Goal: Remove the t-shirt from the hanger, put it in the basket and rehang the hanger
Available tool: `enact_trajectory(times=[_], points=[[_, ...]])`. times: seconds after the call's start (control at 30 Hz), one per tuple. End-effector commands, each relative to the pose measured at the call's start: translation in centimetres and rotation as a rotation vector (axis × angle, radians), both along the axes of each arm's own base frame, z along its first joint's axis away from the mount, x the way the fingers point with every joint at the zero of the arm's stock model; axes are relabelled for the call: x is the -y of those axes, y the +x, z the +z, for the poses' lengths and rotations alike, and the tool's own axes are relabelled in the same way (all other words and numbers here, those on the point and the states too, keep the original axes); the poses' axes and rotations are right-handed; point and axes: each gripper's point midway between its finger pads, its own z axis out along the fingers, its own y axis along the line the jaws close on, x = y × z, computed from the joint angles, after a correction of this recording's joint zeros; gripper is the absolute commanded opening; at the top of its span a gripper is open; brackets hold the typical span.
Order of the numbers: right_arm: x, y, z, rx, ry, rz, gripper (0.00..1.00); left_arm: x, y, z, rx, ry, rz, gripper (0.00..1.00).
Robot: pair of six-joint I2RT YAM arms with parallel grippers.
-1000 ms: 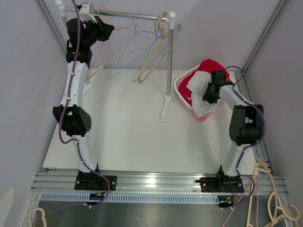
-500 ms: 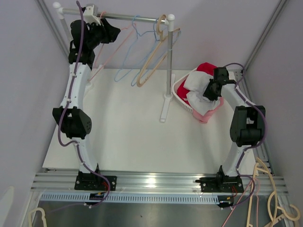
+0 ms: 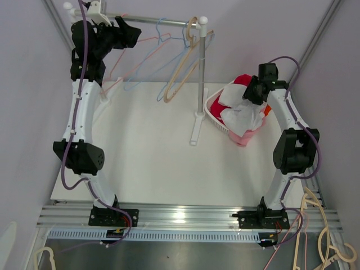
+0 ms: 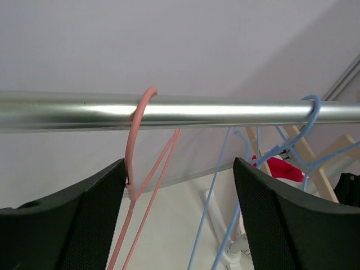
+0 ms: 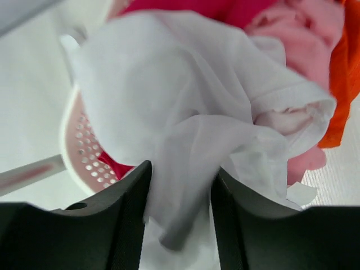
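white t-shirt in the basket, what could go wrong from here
Fabric of the white t-shirt sits inside the right tool, so it may snag and drag out of the basket. The pink hanger hooks the rail inside the open left tool; a sideways retreat could knock it off.

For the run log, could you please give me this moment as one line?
left claw open around pink hanger hooked on rail | right claw open over white t-shirt in basket
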Motion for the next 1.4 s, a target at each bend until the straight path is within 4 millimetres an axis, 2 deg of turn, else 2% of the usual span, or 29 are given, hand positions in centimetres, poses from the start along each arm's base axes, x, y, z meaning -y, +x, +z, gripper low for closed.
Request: enact_trajectory(times=[0.0, 0.03, 0.13, 0.17, 0.2, 0.27, 0.43, 0.47, 0.5, 0.53, 0.57, 0.6, 0.63, 0.67, 0.7, 0.73, 0.77, 0.8, 0.83, 0.87, 0.9, 0.93, 0.97, 1.0, 1.07, 1.2, 1.27, 1.33, 1.37], points=[[-0.1, 1.0, 5.0, 0.101, -0.031, 0.008, 0.49, 0.1, -3.1, 3.3, 0.069, 0.005, -0.001, 0.83], [-0.2, 1.0, 5.6, 0.113, -0.034, 0.011, 0.52, -0.3, -4.0, 4.1, 0.078, -0.001, 0.019, 0.86], [0.1, 1.2, 7.7, 0.161, -0.048, 0.011, 0.65, -1.9, -4.2, 3.1, 0.040, -0.004, 0.115, 0.97], [0.2, 1.3, 8.6, 0.179, -0.050, 0.007, 0.71, -2.3, -5.2, 3.8, 0.056, -0.002, 0.137, 0.99], [0.2, 1.2, 9.0, 0.185, -0.053, 0.006, 0.75, -2.8, -5.1, 2.3, 0.020, 0.013, 0.160, 1.00], [0.3, 1.1, 10.1, 0.205, -0.060, 0.009, 0.83, -4.7, -6.1, 2.5, 0.019, 0.026, 0.260, 0.99], [0.3, -0.3, 12.9, 0.254, -0.066, 0.013, 0.84, -7.9, -9.1, 1.3, -0.061, 0.021, 0.409, 1.00], [0.2, -1.4, 15.0, 0.302, -0.066, 0.017, 0.84, -8.1, -10.1, 1.2, -0.070, 0.025, 0.422, 1.00], [0.1, -2.4, 14.0, 0.286, -0.069, 0.022, 0.84, -8.3, -12.9, 2.7, -0.040, 0.018, 0.427, 1.00], [-0.3, -2.6, 15.1, 0.351, -0.060, 0.035, 0.85, -8.1, -13.5, -0.3, -0.106, 0.020, 0.420, 0.99], [-0.5, -4.9, 18.4, 0.456, -0.050, 0.050, 0.86, -7.7, -15.0, -0.4, -0.100, 0.010, 0.401, 0.99], [-0.8, -6.0, 19.1, 0.508, -0.053, 0.082, 0.88, -7.3, -18.4, -0.6, -0.061, -0.006, 0.379, 0.99], [-1.0, -7.3, 15.3, 0.466, -0.051, 0.108, 0.98, -6.8, -19.4, -3.8, -0.105, -0.009, 0.354, 1.00], [-0.7, -9.1, 19.0, 0.627, -0.049, 0.101, 0.99, -5.7, -21.1, -3.1, -0.043, -0.030, 0.304, 0.99], [-0.4, -10.1, 18.8, 0.661, -0.045, 0.082, 0.99, -5.3, -24.2, -4.5, -0.010, -0.054, 0.280, 1.00], [0.0, -11.1, 14.6, 0.609, -0.045, 0.065, 0.99, -4.7, -24.9, -7.6, -0.033, -0.058, 0.249, 0.99], [-0.2, -11.7, 15.1, 0.684, -0.023, 0.069, 0.99, -3.7, -25.7, -9.5, -0.017, -0.070, 0.194, 0.99], [-0.2, -13.9, 16.5, 0.772, -0.011, 0.069, 0.99, -3.5, -27.1, -9.5, 0.019, -0.083, 0.170, 0.99], [-0.7, -14.9, 12.6, 0.739, 0.005, 0.103, 1.00, -3.5, -30.0, -8.3, 0.104, -0.102, 0.154, 0.99], [-1.0, -15.8, 12.7, 0.786, 0.012, 0.122, 1.00, -3.5, -30.1, -11.5, 0.058, -0.102, 0.155, 0.99], [-1.2, -17.6, 14.6, 0.885, 0.021, 0.138, 0.99, -3.6, -31.0, -11.9, 0.068, -0.107, 0.160, 1.00], [-1.3, -18.4, 14.2, 0.889, 0.043, 0.134, 0.99, -3.9, -32.9, -11.5, 0.118, -0.124, 0.165, 1.00], [-1.6, -19.0, 13.2, 0.874, 0.060, 0.140, 0.99, -4.2, -32.8, -13.9, 0.067, -0.131, 0.186, 0.99], [-1.6, -19.8, 11.7, 0.810, 0.069, 0.139, 0.99, -4.1, -33.4, -14.2, 0.073, -0.135, 0.176, 0.99], [-1.8, -20.8, 11.2, 0.764, 0.073, 0.150, 1.00, -3.6, -34.0, -15.8, 0.054, -0.119, 0.146, 0.99], [-1.3, -21.9, 7.8, 0.592, 0.051, 0.119, 0.99, -3.0, -33.3, -19.1, -0.091, -0.150, 0.125, 1.00], [-1.2, -22.5, 7.3, 0.589, 0.044, 0.121, 0.99, -1.2, -34.0, -18.9, -0.118, -0.128, 0.016, 1.00], [-0.8, -22.7, 5.9, 0.598, 0.066, 0.074, 0.99, -0.9, -33.7, -18.8, -0.134, -0.107, -0.006, 1.00], [-0.8, -23.2, 6.6, 0.647, 0.085, 0.065, 0.99, -1.2, -33.6, -19.0, -0.152, -0.104, 0.017, 0.99]])
